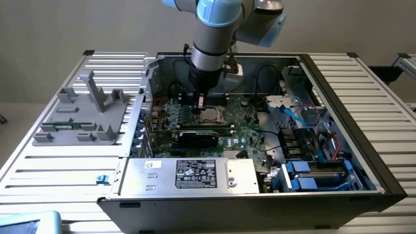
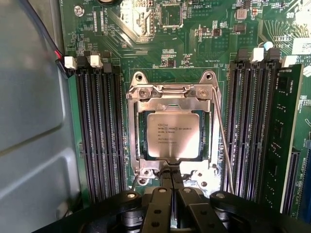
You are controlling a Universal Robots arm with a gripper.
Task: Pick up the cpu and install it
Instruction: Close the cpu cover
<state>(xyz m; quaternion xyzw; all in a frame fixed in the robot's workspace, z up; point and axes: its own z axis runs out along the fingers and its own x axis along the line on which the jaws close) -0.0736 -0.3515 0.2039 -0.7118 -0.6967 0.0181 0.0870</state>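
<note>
Cpu [image 2: 173, 135] flat within the socket frame [image 2: 170, 92], closed pincer [image 2: 171, 175] at its edge

grey-and-blue robot arm [image 1: 211, 29]: top cut off at picture edge | silver-grey square cpu [image 2: 173, 136]: printing too small to read | white label [image 1: 195, 174] on silver box [image 1: 244, 175]: unreadable | pale-blue object [image 1: 26, 223]: cropped at corner

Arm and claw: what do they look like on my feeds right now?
The arm is a silver-grey tube with light blue joint caps and a black wrist section. The claw is black, with two slim fingers on round pivots with silver screws.
</note>
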